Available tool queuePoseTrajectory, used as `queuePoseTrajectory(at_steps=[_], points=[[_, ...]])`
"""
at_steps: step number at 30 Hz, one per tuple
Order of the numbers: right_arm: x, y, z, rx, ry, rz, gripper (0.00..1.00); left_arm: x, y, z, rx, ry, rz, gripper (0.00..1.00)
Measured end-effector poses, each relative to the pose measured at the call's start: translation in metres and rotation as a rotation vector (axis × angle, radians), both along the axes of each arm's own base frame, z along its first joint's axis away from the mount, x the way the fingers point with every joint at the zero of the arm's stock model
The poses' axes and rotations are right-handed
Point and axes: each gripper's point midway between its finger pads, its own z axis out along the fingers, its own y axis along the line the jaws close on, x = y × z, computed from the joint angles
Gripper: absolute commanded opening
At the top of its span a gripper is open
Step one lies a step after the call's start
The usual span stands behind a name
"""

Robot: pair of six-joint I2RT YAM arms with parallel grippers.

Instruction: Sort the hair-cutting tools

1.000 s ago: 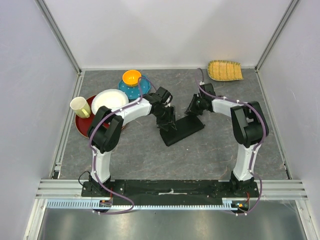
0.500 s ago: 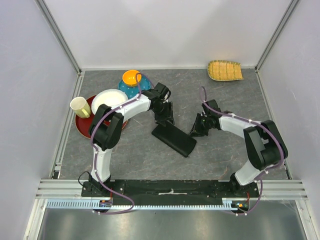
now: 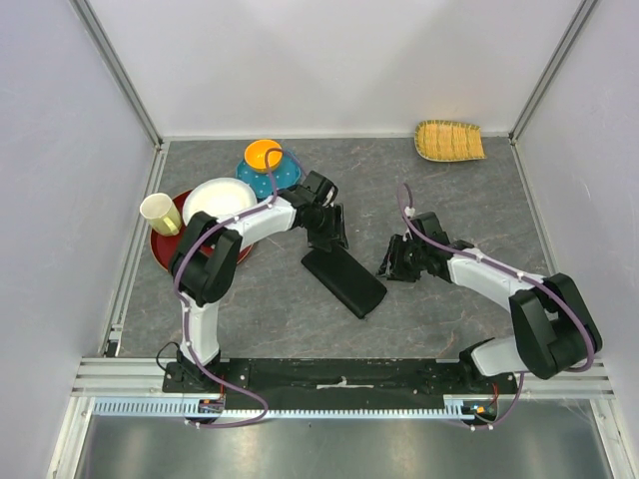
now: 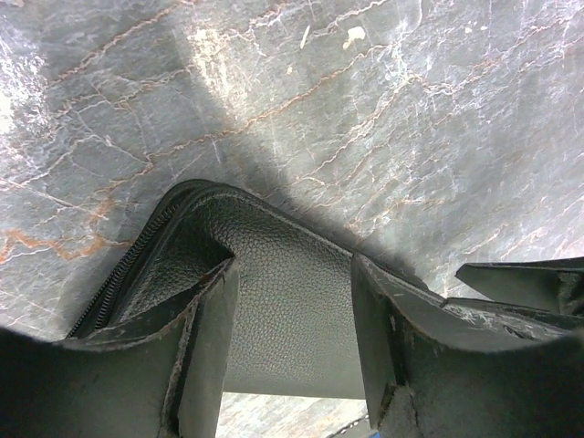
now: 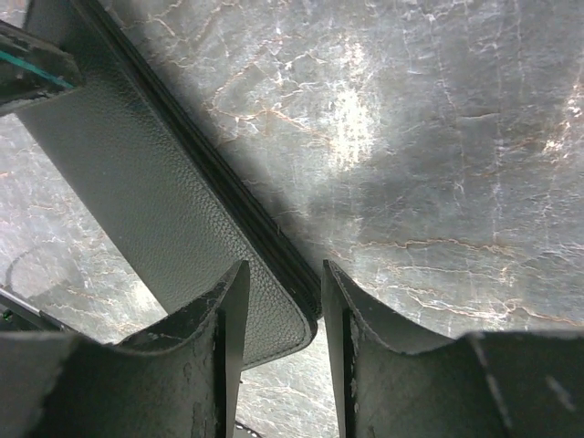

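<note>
No comb or scissors shows in any view. The black zip case (image 3: 344, 282) lies closed and slanted on the table's middle. My left gripper (image 3: 327, 235) is at its far left end. In the left wrist view its jaws (image 4: 292, 263) are wide apart over the case's leather top (image 4: 283, 310), near a rounded corner; I cannot tell if the fingertips touch it. My right gripper (image 3: 391, 264) is just right of the case. In the right wrist view it (image 5: 285, 269) is open, with a corner of the case (image 5: 137, 173) lying between the fingers.
At the back left are a red plate (image 3: 165, 249) with a white bowl (image 3: 218, 200) and a yellow cup (image 3: 158, 213), and a blue plate (image 3: 285, 175) with an orange bowl (image 3: 264, 154). A woven basket (image 3: 449, 140) sits at the back right.
The case has swung clockwise; its right end has come toward the near edge. My right gripper has moved nearer with it. My left gripper has stayed at the case's far left end.
</note>
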Motion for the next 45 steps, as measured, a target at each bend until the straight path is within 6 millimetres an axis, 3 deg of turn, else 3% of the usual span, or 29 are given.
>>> queuePoseTrajectory(at_steps=[11,20,30,37,39,42,45], points=[[0.009,-0.003,0.028,0.003,-0.156,0.029,0.48,-0.013,-0.008,0.003,-0.028,-0.183,-0.014,0.61],[0.002,-0.016,0.045,-0.014,-0.233,-0.001,0.50,-0.017,-0.007,0.005,-0.030,-0.200,-0.015,0.61],[-0.002,-0.034,0.036,-0.108,-0.215,-0.022,0.58,-0.026,-0.003,0.005,-0.036,-0.202,-0.021,0.61],[-0.012,-0.045,0.043,-0.159,-0.241,0.018,0.67,-0.026,-0.003,0.004,-0.038,-0.205,-0.021,0.61],[-0.020,-0.039,0.053,-0.142,-0.272,0.059,0.67,-0.026,-0.003,0.004,-0.037,-0.204,-0.022,0.61],[-0.040,-0.015,0.070,-0.081,-0.323,0.163,0.66,-0.026,-0.003,0.004,-0.036,-0.205,-0.021,0.61],[-0.060,0.005,0.074,-0.052,-0.335,0.253,0.63,-0.027,-0.002,0.005,-0.033,-0.201,-0.021,0.61]])
